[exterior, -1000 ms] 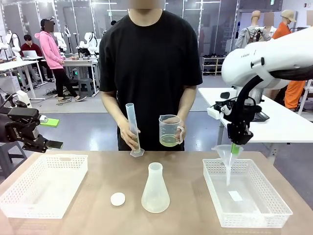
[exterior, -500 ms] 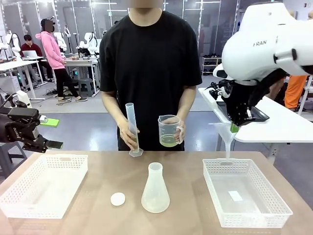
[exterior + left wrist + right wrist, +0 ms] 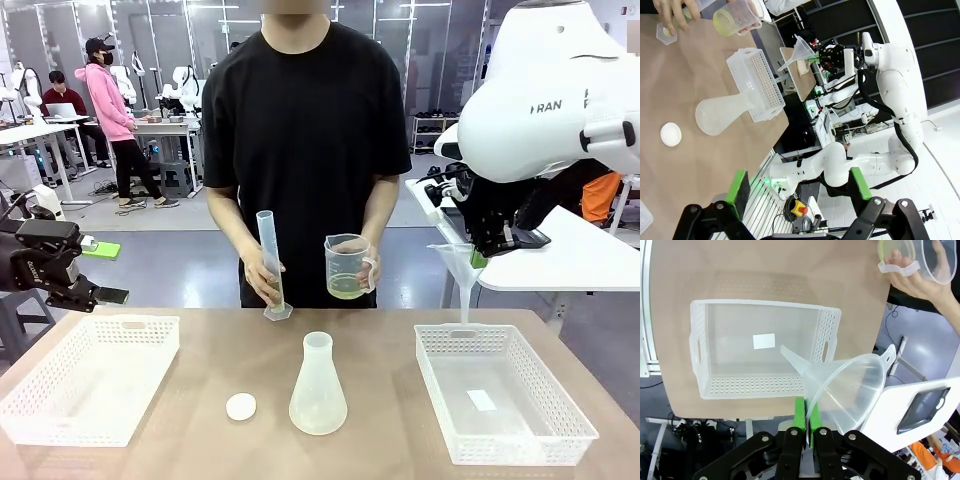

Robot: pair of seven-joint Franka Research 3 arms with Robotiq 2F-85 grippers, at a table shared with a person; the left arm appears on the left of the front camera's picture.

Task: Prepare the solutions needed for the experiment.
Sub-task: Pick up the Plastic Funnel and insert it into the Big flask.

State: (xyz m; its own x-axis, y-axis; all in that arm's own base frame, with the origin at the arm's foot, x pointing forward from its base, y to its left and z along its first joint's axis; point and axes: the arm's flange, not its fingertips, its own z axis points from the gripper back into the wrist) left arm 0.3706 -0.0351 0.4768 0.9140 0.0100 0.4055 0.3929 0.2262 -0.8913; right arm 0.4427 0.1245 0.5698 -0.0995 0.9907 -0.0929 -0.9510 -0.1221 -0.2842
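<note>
The person across the table holds a clear handled jug [image 3: 348, 267] [image 3: 737, 17] with pale yellow solution [image 3: 346, 291] in its bottom, and steadies a tall graduated cylinder [image 3: 270, 260] with the other hand. A frosted conical flask [image 3: 318, 388] [image 3: 722, 112] stands at the table's middle; I cannot tell whether it holds liquid. My right gripper [image 3: 479, 259] [image 3: 804, 427] is shut on the rim of a clear funnel [image 3: 457, 262] [image 3: 850, 390], held in the air above the right basket's far edge. My left gripper [image 3: 105, 272] [image 3: 799, 185] hangs open and empty off the table's left end.
A white basket [image 3: 500, 335] [image 3: 765, 385] with a white slip in it lies at the right. Another white basket [image 3: 60, 425] lies at the left. A small round white cap [image 3: 241, 406] [image 3: 670, 134] rests left of the flask.
My right arm has lifted the funnel up out of the right basket and turned its wrist. The left arm has stayed still.
</note>
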